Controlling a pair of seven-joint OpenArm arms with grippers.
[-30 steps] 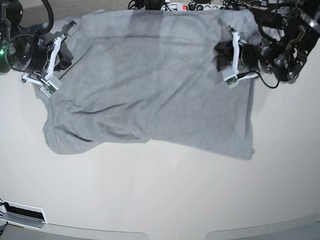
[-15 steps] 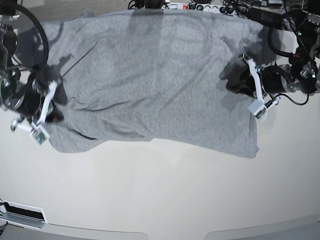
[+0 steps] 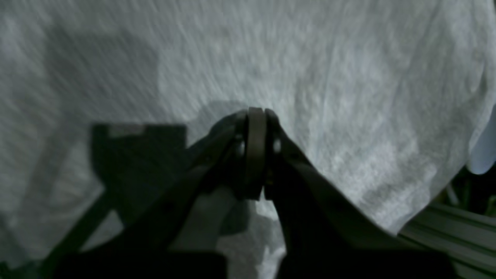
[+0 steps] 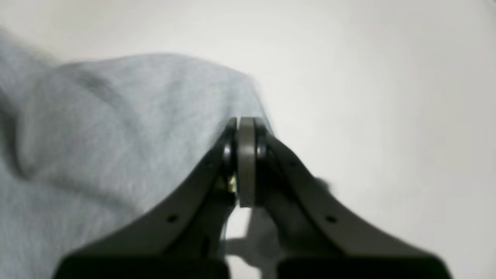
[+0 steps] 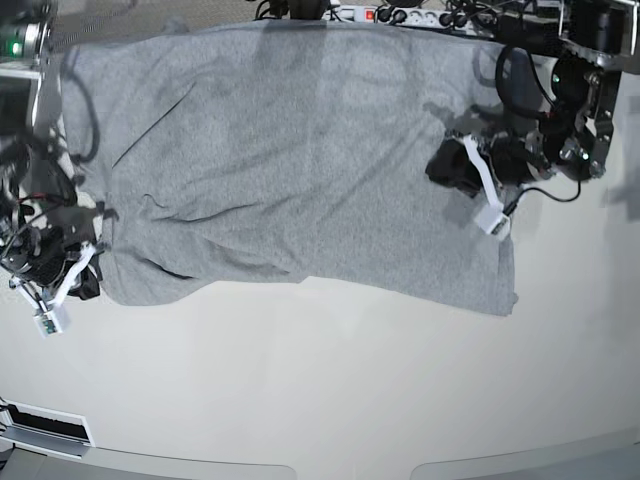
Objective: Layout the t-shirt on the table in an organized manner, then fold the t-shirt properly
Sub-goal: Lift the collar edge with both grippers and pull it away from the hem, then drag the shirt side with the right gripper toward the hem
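Base view: t-shirt [image 5: 300, 170] is heather grey, plain side up, no lettering showing. It's spread wide on the white worktop [image 5: 330, 390], mostly flat, with a few soft creases near its lower edge on the side of the right claw. Top edge runs up to the cables at the back. Right claw [image 5: 52, 300] sits just off the shirt's lower corner, above bare worktop, shirt up and beside it. Left claw [image 5: 490, 205] is over the opposite side of the shirt, near that edge, cloth under and around it.

Left wrist view: blurry. Left claw [image 3: 255, 116] clenched, tips pressed together. Grey cloth [image 3: 310, 77] fills everything ahead of and beside the claw; can't tell if any fabric is pinched between the tips. Shirt edge drops off to one side, dark frame beyond.

Right wrist view: right claw [image 4: 245, 124] clenched, tips together. Shirt [image 4: 97, 135] lies beside and ahead of the claw as a soft rounded fold, its edge right at the tips; grip on cloth not clear. Bare worktop [image 4: 387, 97] on the other side.
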